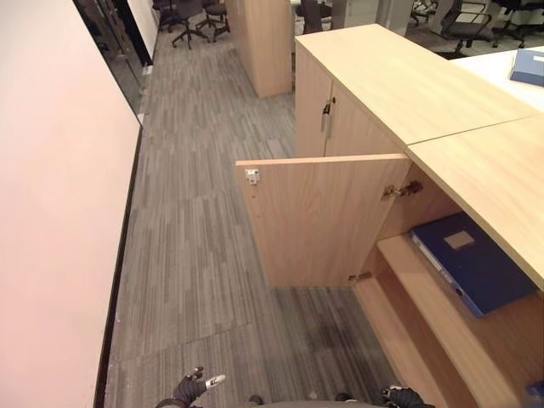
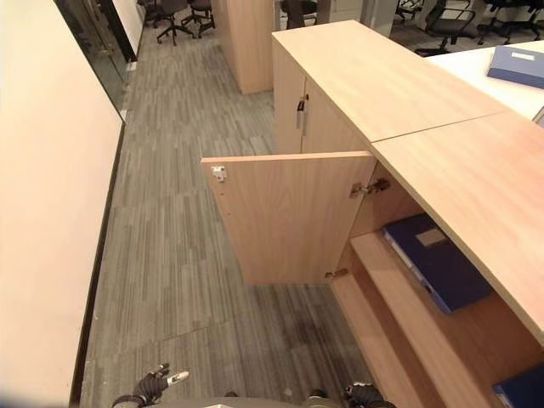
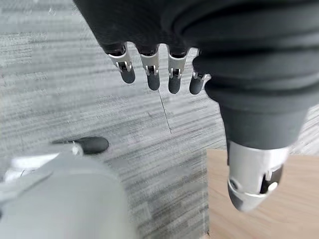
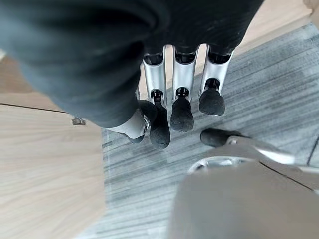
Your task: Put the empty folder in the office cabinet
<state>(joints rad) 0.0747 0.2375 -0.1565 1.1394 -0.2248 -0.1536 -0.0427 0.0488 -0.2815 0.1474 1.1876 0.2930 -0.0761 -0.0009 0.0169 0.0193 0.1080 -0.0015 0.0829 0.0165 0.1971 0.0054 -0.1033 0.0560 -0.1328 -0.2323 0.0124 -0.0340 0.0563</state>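
The blue folder [image 1: 476, 262] lies flat on a shelf [image 1: 425, 297] inside the cabinet [image 1: 399, 85], whose door [image 1: 319, 217] stands open. My left hand [image 3: 154, 74] and right hand [image 4: 182, 99] hang low over the carpet [image 1: 195, 212], fingers relaxed, holding nothing.

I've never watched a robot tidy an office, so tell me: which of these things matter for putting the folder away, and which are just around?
Part of the job:
- office cabinet, its door swung open
- blue folder lying on a shelf inside
- left hand and right hand, both low and holding nothing

Just lying about:
- another blue folder on the white desk
- office chairs
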